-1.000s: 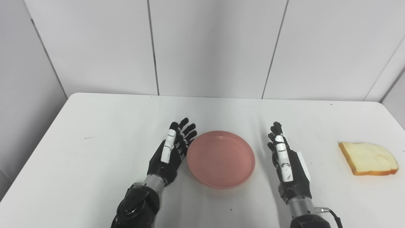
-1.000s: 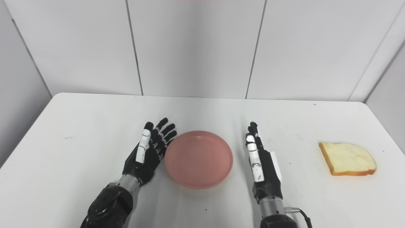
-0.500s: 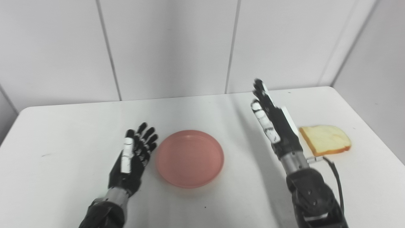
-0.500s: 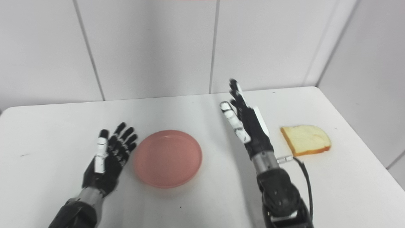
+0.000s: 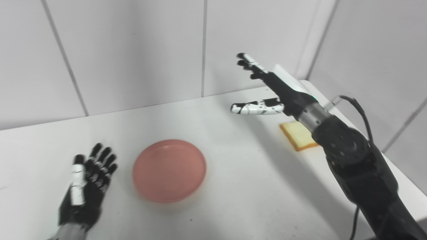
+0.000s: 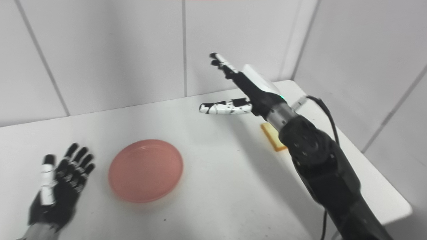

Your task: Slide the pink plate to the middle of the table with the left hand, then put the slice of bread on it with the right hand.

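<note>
The pink plate [image 5: 169,170] lies flat on the white table [image 5: 243,186], towards the left of both views. My left hand [image 5: 85,185] rests open, palm up, a little to the left of the plate and apart from it. My right hand [image 5: 267,90] is raised high above the table with fingers and thumb spread, open and holding nothing. The slice of bread [image 5: 298,135] lies near the table's right edge, partly hidden behind my right forearm; the hand is above and to its left.
White wall panels [image 5: 133,50] stand along the back of the table and at the right. The table's right edge [image 6: 397,200] runs close past the bread. A black cable [image 5: 357,106] loops off my right wrist.
The whole picture has shifted left, so the head has turned right. My right hand has risen and reached forward over the table towards the bread, thumb spread out. The left hand has drawn back from the plate, which has stayed put.
</note>
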